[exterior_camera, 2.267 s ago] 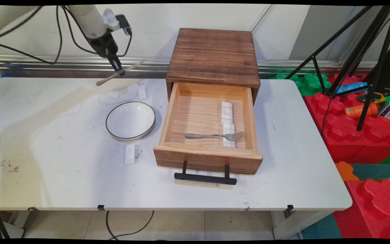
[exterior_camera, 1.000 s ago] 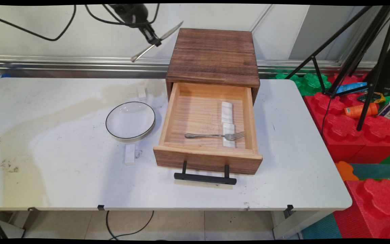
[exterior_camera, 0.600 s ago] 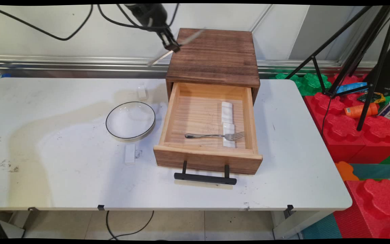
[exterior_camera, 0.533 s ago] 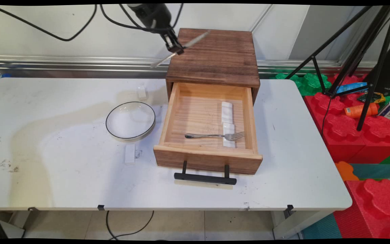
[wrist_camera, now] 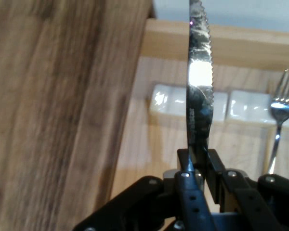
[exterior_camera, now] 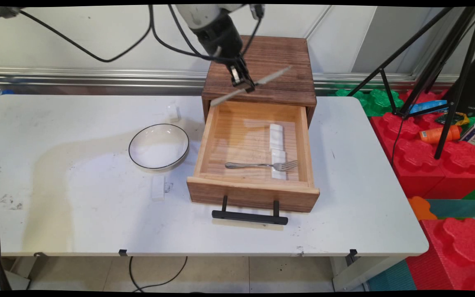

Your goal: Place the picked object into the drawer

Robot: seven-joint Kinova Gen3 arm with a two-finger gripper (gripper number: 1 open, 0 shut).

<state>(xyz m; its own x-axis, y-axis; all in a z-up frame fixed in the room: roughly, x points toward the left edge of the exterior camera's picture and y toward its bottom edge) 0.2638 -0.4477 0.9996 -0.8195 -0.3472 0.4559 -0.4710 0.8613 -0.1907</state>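
While your gripper (exterior_camera: 242,82) hangs in the air above the back edge of the open drawer (exterior_camera: 254,194), its fingers are closed tight on a serrated table knife (wrist_camera: 199,96), pinched around mid-length with both ends sticking out free. From the main view the knife (exterior_camera: 250,86) sits slanted, one end over the wooden cabinet (exterior_camera: 262,66), the other over the drawer's rear left corner. Down inside the drawer you've got a fork (exterior_camera: 262,165) lying across the floor near the front, its tines resting on one of two white rests (exterior_camera: 276,136) lined up on the right side.

Watch the risks. That grip is narrow on smooth metal, so I'd judge the knife could pivot or slip if you swing fast. The lower end looks close to the cabinet's front edge and the drawer wall; come down crooked and it may catch wood. Off to the left, the black-rimmed bowl (exterior_camera: 158,146) and small white blocks (exterior_camera: 158,187) sit well apart.
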